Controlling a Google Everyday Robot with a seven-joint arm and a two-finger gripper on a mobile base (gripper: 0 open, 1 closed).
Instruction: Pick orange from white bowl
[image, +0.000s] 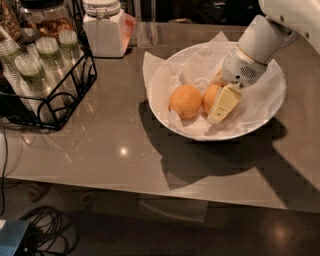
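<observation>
The white bowl (165, 80), lined with crinkled white paper, stands on the grey table right of centre. Two oranges lie side by side in it. The brighter orange (210, 97) is on the right, partly hidden by my gripper. A duller, peach-toned orange (185, 102) lies to its left, fully in view. My gripper (222, 100) reaches down into the bowl from the upper right on a white arm and sits right against the brighter orange, which rests in the bowl.
A black wire rack (60, 100) with several lidded cups stands at the left edge. A white lidded jar (104, 27) stands at the back, left of the bowl. The table's front edge runs below the bowl, with cables on the floor.
</observation>
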